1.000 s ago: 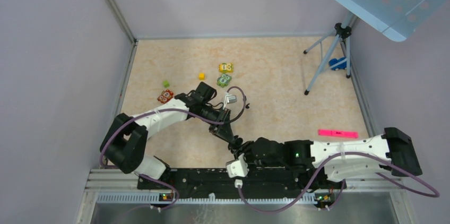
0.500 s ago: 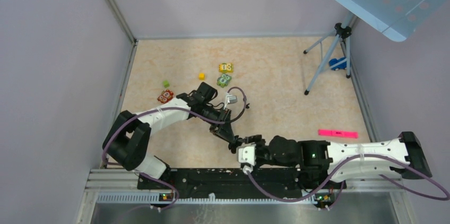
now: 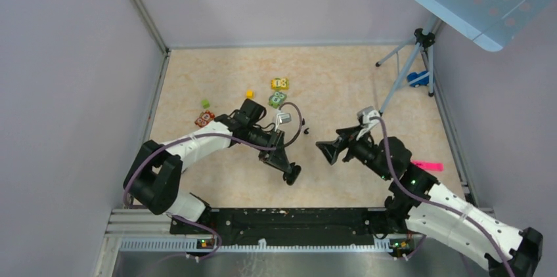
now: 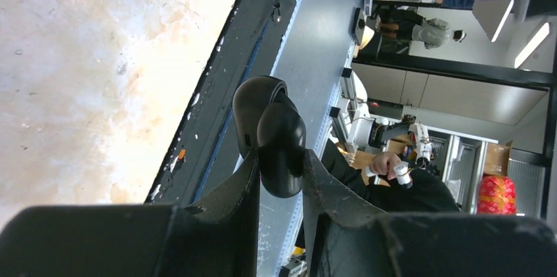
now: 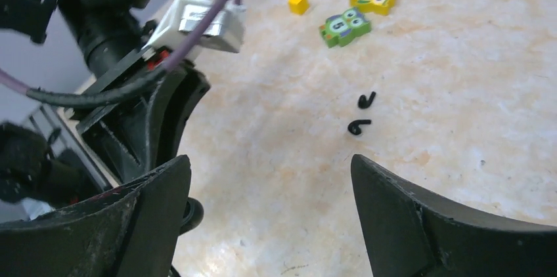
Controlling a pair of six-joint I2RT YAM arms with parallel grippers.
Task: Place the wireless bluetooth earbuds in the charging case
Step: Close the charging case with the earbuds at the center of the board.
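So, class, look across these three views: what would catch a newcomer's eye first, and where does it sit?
First, the left gripper, shut on the black charging case, mid-scene near the front edge of the table. Next, the right gripper, jaws wide open, facing the two tiny black earbuds lying loose on the table. Beyond them sit the bright green and yellow toy blocks.

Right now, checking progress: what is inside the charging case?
Its inside is hidden: the charging case, held by the left fingers, shows only black shell. Both earbuds lie on the table, so neither is in it.
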